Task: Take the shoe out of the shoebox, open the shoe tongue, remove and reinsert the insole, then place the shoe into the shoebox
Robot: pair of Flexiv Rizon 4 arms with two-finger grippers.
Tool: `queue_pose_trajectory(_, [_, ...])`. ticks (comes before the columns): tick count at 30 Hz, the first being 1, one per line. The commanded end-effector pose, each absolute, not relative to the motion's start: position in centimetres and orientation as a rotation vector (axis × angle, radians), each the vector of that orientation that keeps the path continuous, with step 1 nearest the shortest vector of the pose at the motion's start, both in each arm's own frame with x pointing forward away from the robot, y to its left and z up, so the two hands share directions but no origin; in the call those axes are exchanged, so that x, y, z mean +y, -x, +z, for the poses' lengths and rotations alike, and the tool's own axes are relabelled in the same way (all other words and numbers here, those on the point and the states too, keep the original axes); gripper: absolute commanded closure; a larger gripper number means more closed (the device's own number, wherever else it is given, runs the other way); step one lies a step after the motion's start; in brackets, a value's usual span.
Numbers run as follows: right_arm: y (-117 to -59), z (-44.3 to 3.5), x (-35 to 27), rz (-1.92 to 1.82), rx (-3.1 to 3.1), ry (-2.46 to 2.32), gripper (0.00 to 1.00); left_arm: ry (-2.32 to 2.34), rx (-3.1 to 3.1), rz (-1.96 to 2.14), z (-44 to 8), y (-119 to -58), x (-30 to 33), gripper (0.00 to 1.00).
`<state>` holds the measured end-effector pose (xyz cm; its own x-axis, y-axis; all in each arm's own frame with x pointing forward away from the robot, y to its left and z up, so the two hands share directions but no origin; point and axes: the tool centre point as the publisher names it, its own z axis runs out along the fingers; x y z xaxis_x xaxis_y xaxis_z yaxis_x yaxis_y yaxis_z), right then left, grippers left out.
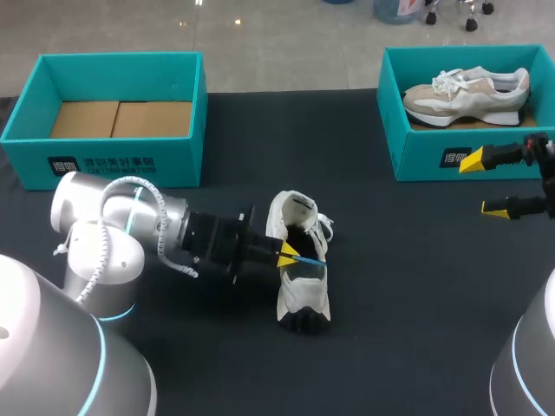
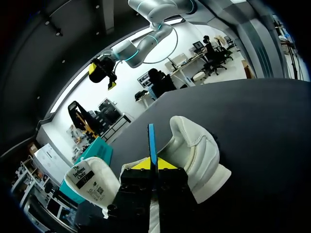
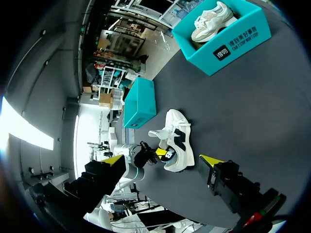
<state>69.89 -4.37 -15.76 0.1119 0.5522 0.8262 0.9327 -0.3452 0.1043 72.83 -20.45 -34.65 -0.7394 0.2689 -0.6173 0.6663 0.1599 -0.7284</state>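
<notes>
Your left gripper [image 1: 286,254] is pinching the blue insole [image 2: 152,141] in the white shoe [image 1: 301,290] on the dark table [image 1: 416,295]; your right gripper [image 1: 482,184] is hovering wide open beside a shoebox [image 1: 425,158].

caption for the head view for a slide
Left gripper pinching a blue insole at the white shoe, right gripper open near the right shoebox.
</notes>
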Motion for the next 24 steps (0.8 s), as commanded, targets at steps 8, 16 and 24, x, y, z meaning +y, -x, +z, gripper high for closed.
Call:
queue_pose_trajectory(8, [-69.8, -15.8, -4.3, -1.131, -1.439, 1.955, 0.00, -0.871, 2.119, -1.602, -34.9, -73.0, -20.2, 0.71])
queue_pose_trajectory(16, [-69.8, -15.8, -4.3, -1.131, -1.439, 1.955, 0.00, -0.877, 2.091, -1.614, -33.6, -72.0, -19.8, 0.64])
queue_pose_trajectory(24, [-69.8, -15.8, -4.3, -1.131, -1.439, 1.955, 0.00, -0.890, 2.106, -1.624, -34.2, -71.7, -19.9, 0.87])
